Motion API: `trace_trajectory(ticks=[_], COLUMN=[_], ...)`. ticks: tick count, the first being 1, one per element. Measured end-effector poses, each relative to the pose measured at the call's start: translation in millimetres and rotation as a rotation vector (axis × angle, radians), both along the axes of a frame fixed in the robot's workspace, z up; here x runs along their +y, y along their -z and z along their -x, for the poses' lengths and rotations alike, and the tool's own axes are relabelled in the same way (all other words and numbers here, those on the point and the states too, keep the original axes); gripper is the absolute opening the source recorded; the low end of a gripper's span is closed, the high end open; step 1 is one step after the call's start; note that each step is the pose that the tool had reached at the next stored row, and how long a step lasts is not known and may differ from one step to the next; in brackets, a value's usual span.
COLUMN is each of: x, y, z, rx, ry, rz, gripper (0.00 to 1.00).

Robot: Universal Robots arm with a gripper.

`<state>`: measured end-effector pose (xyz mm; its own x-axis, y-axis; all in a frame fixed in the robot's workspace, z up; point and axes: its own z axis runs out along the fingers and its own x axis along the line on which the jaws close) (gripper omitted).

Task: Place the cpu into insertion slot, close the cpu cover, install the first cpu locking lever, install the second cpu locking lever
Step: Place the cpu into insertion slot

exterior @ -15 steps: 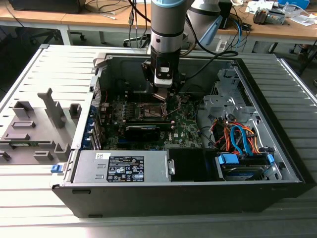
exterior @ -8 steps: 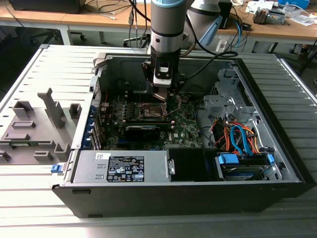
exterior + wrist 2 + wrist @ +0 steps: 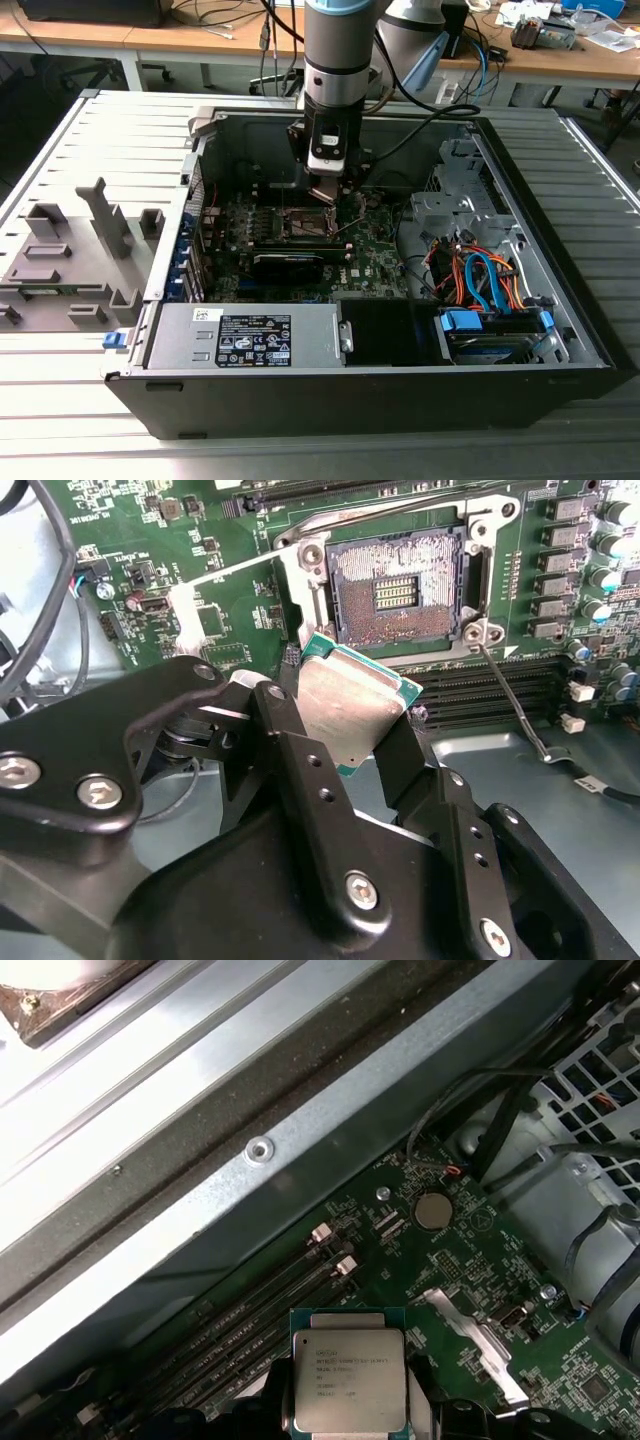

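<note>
The cpu looks light, thin and stiff, but I'd treat it as fragile. The metal lid looks slick and the contact side shouldn't be touched, so its edges are the only sensible place to grab. That's how you've got it: the gripper has both fingers clamped on opposite edges, and the chip sits tilted, just beside the insertion slot and not seated yet. That slot's bare pin field looks easy to bend too.

My count is one cpu, one slot, and two fingers. I also make it two thin wire levers, both swung clear of the socket as far as I can tell.

Further out, the gripper hangs over the motherboard near the far wall of the open case, about midway across.
</note>
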<state>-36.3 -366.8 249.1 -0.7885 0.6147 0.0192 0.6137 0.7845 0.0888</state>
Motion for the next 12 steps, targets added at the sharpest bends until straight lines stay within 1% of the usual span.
trace_trajectory(ticks=[12], x=[0.0], y=[0.0], z=[0.0], rx=[0.0000], ry=[0.031], rz=[0.0000], gripper=[0.54])
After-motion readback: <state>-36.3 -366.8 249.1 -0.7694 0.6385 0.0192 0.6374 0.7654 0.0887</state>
